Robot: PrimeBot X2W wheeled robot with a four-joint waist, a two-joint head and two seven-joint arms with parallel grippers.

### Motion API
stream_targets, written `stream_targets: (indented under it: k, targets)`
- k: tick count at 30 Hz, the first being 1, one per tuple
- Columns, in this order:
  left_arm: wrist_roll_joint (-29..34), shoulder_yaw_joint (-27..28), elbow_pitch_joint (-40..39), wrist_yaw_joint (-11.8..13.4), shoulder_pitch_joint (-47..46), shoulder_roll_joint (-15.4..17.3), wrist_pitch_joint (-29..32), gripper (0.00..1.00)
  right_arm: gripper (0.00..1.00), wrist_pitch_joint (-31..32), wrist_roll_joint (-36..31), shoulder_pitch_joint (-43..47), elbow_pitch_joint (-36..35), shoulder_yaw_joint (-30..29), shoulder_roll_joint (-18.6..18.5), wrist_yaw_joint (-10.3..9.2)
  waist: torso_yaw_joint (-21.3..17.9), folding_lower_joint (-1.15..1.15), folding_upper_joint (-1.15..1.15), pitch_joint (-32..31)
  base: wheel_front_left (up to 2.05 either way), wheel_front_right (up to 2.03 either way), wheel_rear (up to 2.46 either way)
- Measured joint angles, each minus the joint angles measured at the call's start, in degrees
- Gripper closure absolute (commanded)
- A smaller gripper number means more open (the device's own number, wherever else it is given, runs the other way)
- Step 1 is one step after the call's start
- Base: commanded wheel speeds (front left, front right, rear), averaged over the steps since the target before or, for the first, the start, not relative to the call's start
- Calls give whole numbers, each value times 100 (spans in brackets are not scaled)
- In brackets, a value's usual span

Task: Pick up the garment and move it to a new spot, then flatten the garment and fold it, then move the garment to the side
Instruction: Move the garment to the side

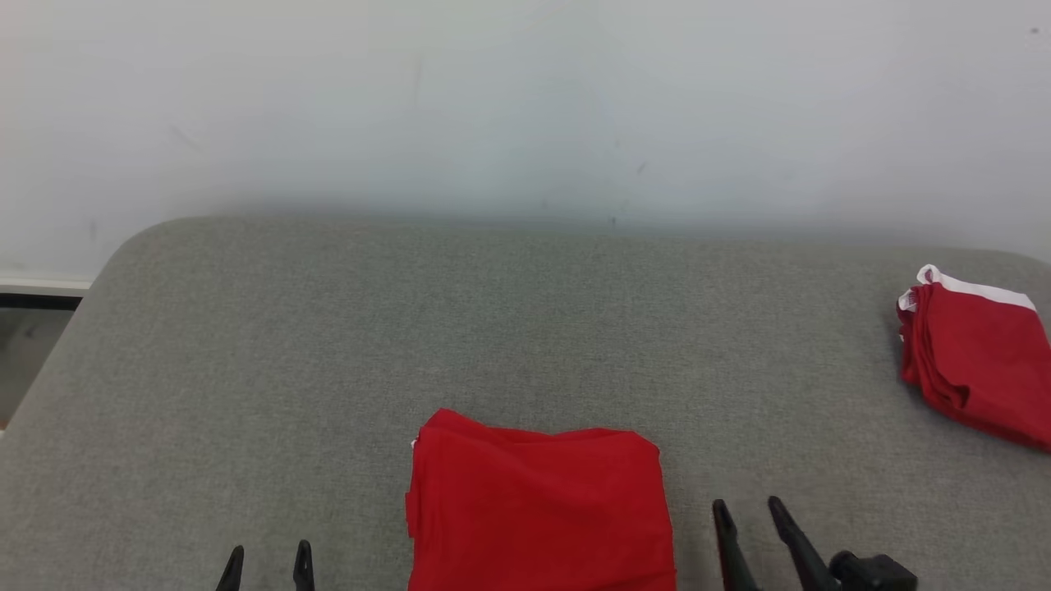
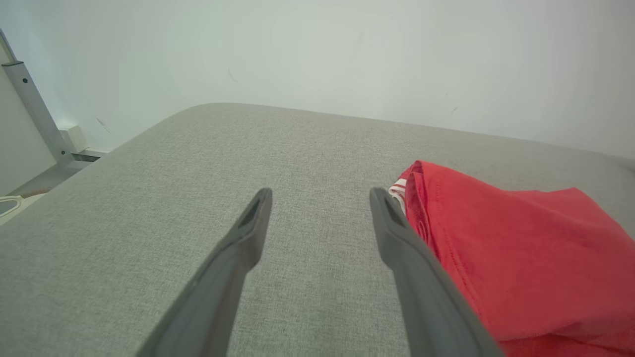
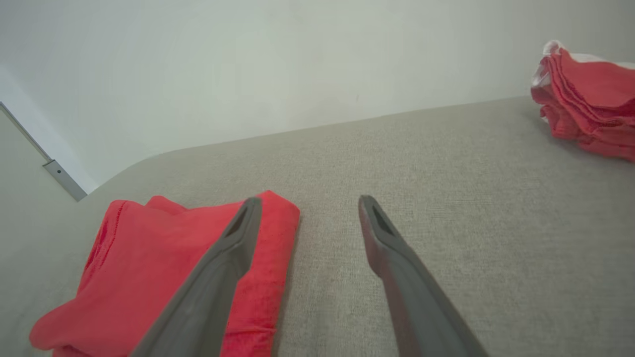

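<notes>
At the near edge of the grey padded surface (image 1: 369,328), centred, lies a folded red garment (image 1: 538,509). The left gripper (image 1: 270,550) and right gripper (image 1: 747,505) flank it along that edge, fingers spread, holding nothing. Another red bundle (image 1: 977,361) rests at the surface's right edge.

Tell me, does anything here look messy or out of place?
Nothing really stands out. The folded red garment lies between the open left gripper and right gripper, slightly wrinkled. A red garment with white trim sits far right on the grey padded surface, its layers a bit uneven.
</notes>
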Motion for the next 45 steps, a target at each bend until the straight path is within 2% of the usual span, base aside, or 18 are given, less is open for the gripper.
stream_targets:
  k: [11,17,21,22,23,27,33,39,45]
  targets:
    - [-11,-77,84,-34,-29,0,-1,0,0,0,654,-1478,2493,944,-4,0,302,0,0,12,0,0,0]
    - [-10,-56,93,-41,-40,0,-1,0,0,0,967,-1861,3460,1241,-4,0,448,0,0,31,0,0,0]
    - [-4,-45,109,-47,-40,0,0,0,0,-11,1538,-2051,3811,1708,-18,0,498,0,0,46,0,0,0]
    - [-5,-37,114,-69,-42,0,-1,0,72,-25,1748,-2117,3927,1938,-21,0,511,0,0,48,0,0,0]
    - [-5,-30,119,-69,-42,0,0,0,100,-27,1847,-2163,3965,2025,-18,0,512,0,0,47,0,0,0]
    - [-32,-11,121,-69,-44,0,0,0,100,-1,1909,-2318,4025,2030,-4,0,507,0,0,59,0,0,0]
    - [-103,40,74,-52,-49,0,0,0,100,1,1071,-2663,3852,1511,-51,1,361,0,0,92,0,0,0]
    - [-213,51,58,-37,-59,0,-1,0,100,1,503,-2904,3416,1265,-520,1,79,0,0,141,0,0,0]
    - [-225,33,-5,-34,-154,0,-1,0,100,1,260,-3221,3194,1462,-1018,1,-198,0,0,220,0,0,0]
